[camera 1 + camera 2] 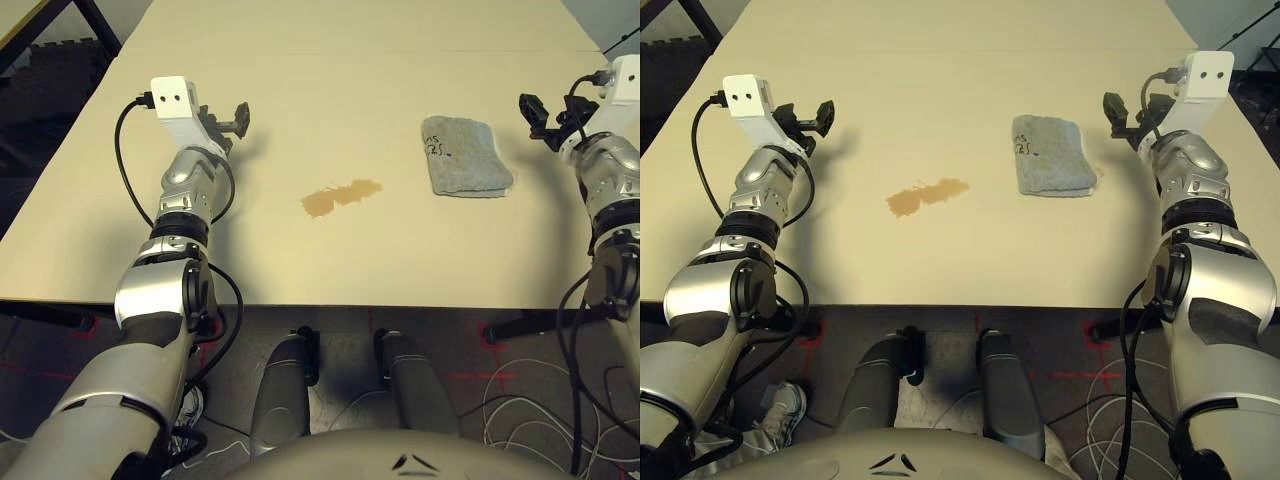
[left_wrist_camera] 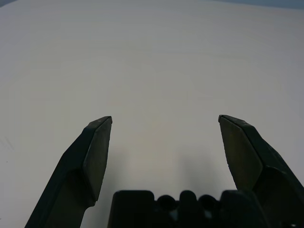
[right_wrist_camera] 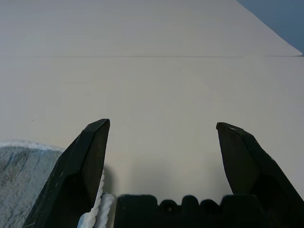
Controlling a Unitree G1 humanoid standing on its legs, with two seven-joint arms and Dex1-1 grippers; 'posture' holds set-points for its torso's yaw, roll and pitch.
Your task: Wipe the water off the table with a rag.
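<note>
One puddle of water (image 1: 341, 196), tan-brown, thin and blotchy with a ragged, elongated outline, lies near the middle of the pale beige table (image 1: 330, 90). One rag (image 1: 465, 156) rests flat to the robot's right of it, apart from the puddle: a fuzzy grey cloth, roughly rectangular and larger than the spill, with small dark writing marks at its far corner nearest the puddle.

Two grippers flank the pair. The left gripper (image 1: 238, 117) hangs over bare tabletop on the far left side of the puddle, well apart from it. In the left wrist view its two black fingers (image 2: 95, 156) stand spread wide with nothing between them but plain table surface. The right gripper (image 1: 1118, 112) sits just beyond the rag's right edge. In the right wrist view its fingers (image 3: 88, 166) are likewise spread wide and grip nothing, with the rag's fuzzy grey edge (image 3: 28, 175) lying just beside one of them; whether that finger touches the cloth cannot be told.
</note>
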